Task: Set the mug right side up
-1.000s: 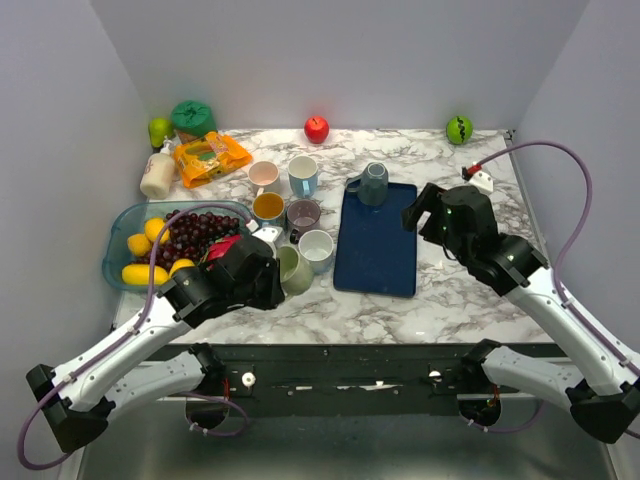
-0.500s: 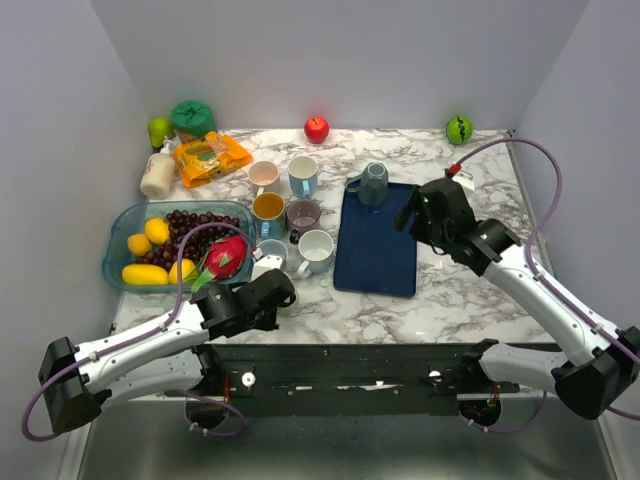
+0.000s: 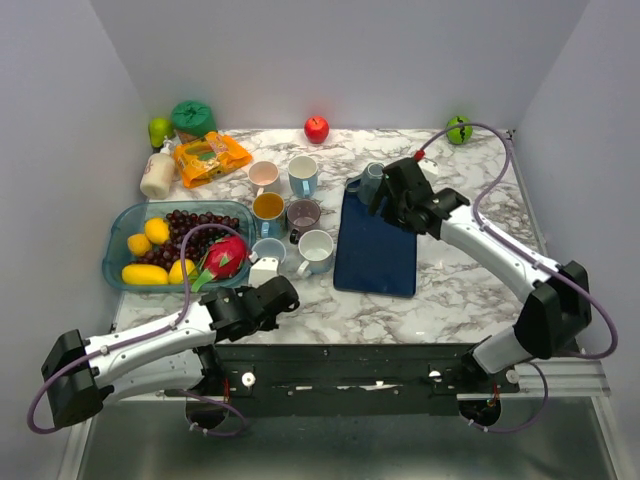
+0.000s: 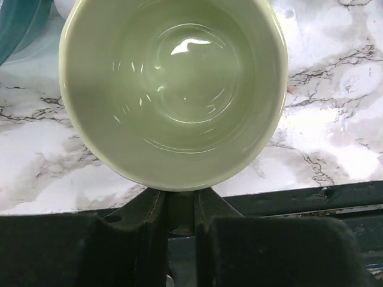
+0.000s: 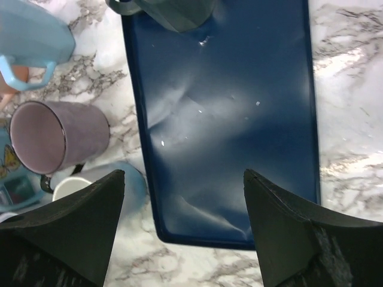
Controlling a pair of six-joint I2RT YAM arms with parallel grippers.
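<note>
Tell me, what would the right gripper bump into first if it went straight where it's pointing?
Probably the dark blue tray: the wrist view shows the open right gripper aimed at its bare surface. The upside-down mug sits farther along, at the tray's end; depth is hard to judge.

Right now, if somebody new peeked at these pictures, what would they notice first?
A pale green ceramic mug fills the left wrist view, gripped by the left end effector. On the white marble table, the open right end effector hovers over a dark blue rectangular tray with a grey-blue ceramic mug at its far end.
</note>
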